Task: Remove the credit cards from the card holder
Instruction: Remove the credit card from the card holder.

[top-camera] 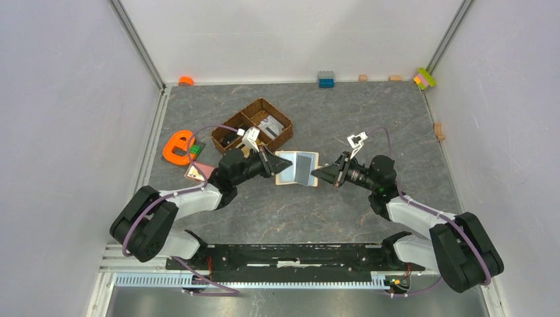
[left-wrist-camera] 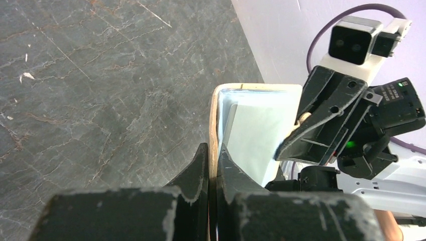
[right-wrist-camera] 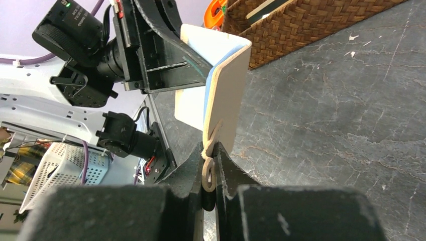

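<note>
**Step in hand: holder held open**

The card holder (top-camera: 297, 168) hangs open between the 2 arms. The left gripper (top-camera: 275, 164) pinches its left edge; the right gripper (top-camera: 317, 173) pinches its closing tab (right-wrist-camera: 208, 168). The credit cards cannot be made out inside. Next, probably, 1 gripper releases and grips a card edge.

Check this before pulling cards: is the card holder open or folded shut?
Open: the card holder is spread out, its grey inner sleeve showing from above.

Left hand (left-wrist-camera: 213, 153) pinching card holder (left-wrist-camera: 251, 135), right hand (left-wrist-camera: 301, 125) opposite
</note>
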You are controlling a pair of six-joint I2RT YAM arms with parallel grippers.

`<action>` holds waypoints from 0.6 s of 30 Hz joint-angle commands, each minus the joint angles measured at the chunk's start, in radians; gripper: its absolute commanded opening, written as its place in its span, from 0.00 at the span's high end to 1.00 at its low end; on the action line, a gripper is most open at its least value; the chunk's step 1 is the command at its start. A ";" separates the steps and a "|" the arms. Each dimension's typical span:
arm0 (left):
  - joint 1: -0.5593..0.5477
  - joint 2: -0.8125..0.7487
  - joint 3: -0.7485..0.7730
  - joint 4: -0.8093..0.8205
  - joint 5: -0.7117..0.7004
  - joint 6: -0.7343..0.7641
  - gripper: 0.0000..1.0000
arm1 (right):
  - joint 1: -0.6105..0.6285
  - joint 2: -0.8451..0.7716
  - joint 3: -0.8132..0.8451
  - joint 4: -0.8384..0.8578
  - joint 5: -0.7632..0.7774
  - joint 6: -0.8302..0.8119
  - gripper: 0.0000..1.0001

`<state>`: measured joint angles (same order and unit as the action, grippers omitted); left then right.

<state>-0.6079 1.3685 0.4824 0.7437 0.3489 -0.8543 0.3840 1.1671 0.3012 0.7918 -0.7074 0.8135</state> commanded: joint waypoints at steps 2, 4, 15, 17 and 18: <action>0.002 0.034 0.044 0.069 0.056 -0.043 0.98 | 0.012 0.009 0.042 0.051 -0.020 -0.011 0.96; 0.001 0.040 0.047 0.080 0.066 -0.049 0.98 | 0.015 0.015 0.045 0.043 -0.017 -0.014 0.96; -0.008 0.048 0.054 0.132 0.116 -0.061 0.98 | 0.025 0.013 0.079 -0.088 0.029 -0.090 0.80; -0.007 0.043 0.053 0.130 0.112 -0.061 0.98 | 0.027 0.016 0.080 -0.083 0.025 -0.089 0.75; -0.007 0.042 0.052 0.125 0.108 -0.060 0.98 | 0.026 0.017 0.079 -0.078 0.021 -0.087 0.72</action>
<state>-0.6037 1.4147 0.4946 0.7891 0.4080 -0.8825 0.4015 1.1812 0.3393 0.7052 -0.6952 0.7532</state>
